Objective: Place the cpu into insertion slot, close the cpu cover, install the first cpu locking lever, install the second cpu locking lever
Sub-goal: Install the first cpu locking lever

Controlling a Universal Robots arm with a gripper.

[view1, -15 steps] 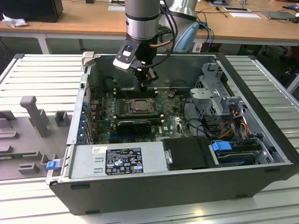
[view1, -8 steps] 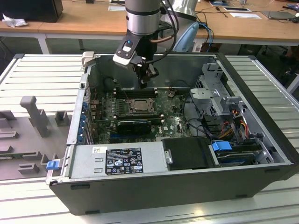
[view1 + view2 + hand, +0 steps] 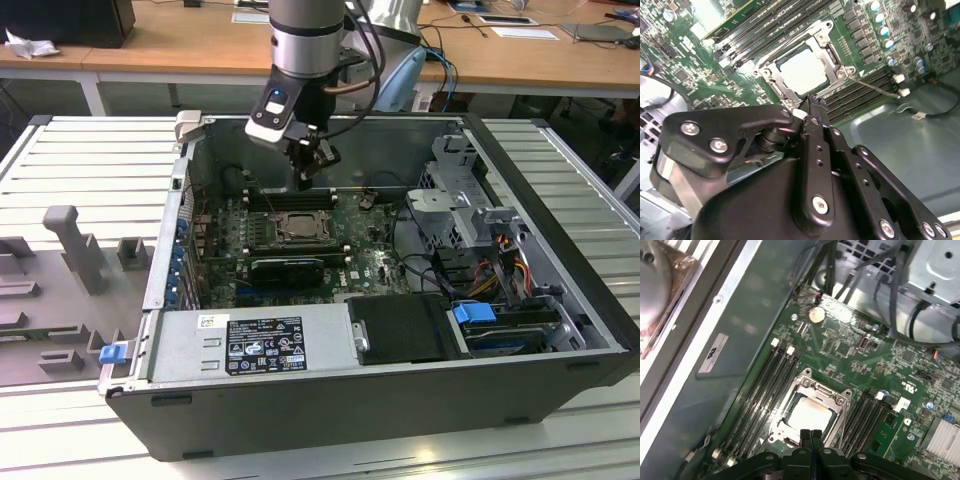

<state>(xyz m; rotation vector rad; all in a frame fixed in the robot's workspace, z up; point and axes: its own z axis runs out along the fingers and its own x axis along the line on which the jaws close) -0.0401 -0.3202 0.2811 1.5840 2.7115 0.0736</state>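
Pressed together and empty, the end effector (image 3: 811,432) hangs by the edge of the cpu cover (image 3: 840,399). The cover lies closed over the cpu (image 3: 809,415), seated in the insertion slot (image 3: 831,54). One locking lever (image 3: 875,85) juts free, so latching apparently remains.

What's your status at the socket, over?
Shut pincer, nothing held, hovering by the cpu cover. The cpu sits in the insertion slot, cover down around it. Thin lever rod juts from one corner. Nothing in the way.
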